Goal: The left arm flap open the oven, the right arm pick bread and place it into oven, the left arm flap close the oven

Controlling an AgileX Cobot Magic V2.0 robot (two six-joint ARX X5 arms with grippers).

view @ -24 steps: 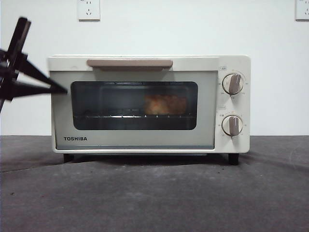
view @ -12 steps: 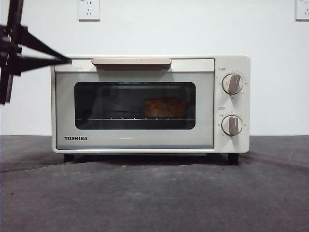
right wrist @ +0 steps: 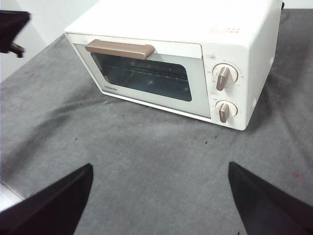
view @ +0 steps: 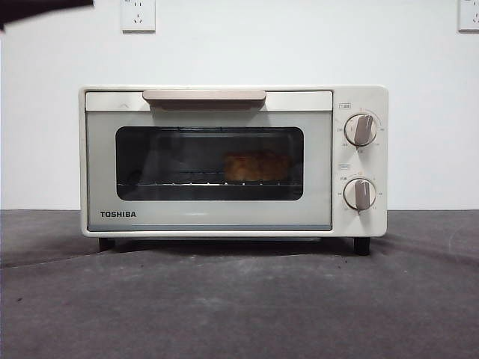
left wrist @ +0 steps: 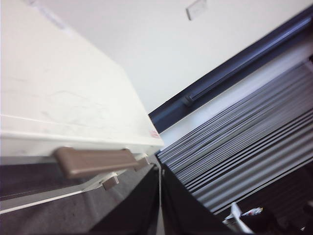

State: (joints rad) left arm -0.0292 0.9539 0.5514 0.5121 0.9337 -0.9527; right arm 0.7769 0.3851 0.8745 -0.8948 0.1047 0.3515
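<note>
The cream-white TOSHIBA oven (view: 359, 97) stands mid-table with its dark glass door shut and its beige bar handle (view: 203, 96) at the top. The golden bread (view: 257, 166) lies on the rack inside, right of centre, seen through the glass. My left gripper (left wrist: 160, 169) is shut and empty, up beside the oven's top (left wrist: 63, 98) near the handle's end (left wrist: 98, 160). In the front view it shows only as a black tip (view: 45, 6) at the top left corner. My right gripper (right wrist: 156, 205) is open and empty, held back over the cloth in front of the oven (right wrist: 244, 44).
Grey cloth (view: 239, 299) covers the table in front of the oven. Two knobs (view: 361, 129) sit on the oven's right panel. A white wall with sockets (view: 138, 15) stands behind. The left arm's dark tip (right wrist: 12, 29) shows in the right wrist view.
The oven door went from slightly ajar to fully shut. My left gripper rose from the oven's upper left corner to the picture's top left corner.
</note>
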